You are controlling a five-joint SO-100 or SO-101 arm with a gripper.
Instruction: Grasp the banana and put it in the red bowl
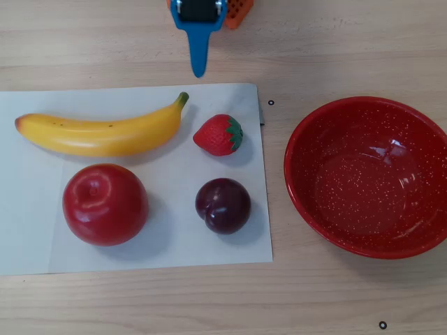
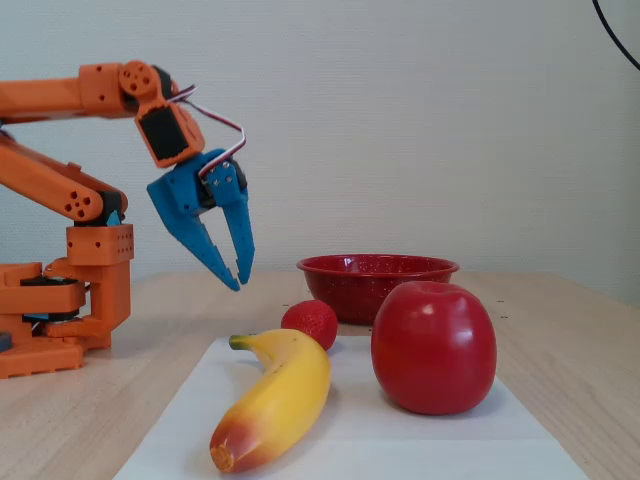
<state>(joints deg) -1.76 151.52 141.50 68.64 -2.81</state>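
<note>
1 banana (image 1: 105, 132) lies flat on the white paper sheet (image 1: 28, 230) in the overhead view, upper left part of the sheet, green stem tip pointing up-right, orange-tinged blunt end toward the left edge; in the fixed view the banana (image 2: 280, 400) runs toward the camera, blunt end nearest, stem tip at the far end; nothing grips it or touches it from above; 1 red apple (image 1: 105, 204) sits just below it in the overhead view, close but whether touching cannot be told; in the fixed view the apple (image 2: 434, 346) stands right of the banana with a gap between; 1 strawberry (image 1: 219, 135) just right of the stem tip, apart from it; 1 dark plum (image 1: 223, 205) below the strawberry, apart; plum hidden in the fixed view; all 4 fruits on the sheet; 1 red bowl (image 1: 300, 174) off the sheet to the right on the wooden table (image 1: 349, 42), upright, speckled inside; strawberry and plum lie between banana and bowl; bowl (image 2: 340, 270) at the back in the fixed view, behind strawberry (image 2: 310, 322) and apple; 1 gripper (image 2: 240, 280), blue, hangs in the air above the table behind the fruits, tips pointing down, jaws slightly apart at the tips, holding nothing; overhead view shows only the blue finger (image 1: 199, 49) at the top edge, above the stem tip, off the sheet; 1 orange arm (image 2: 60, 190) at left.
</note>
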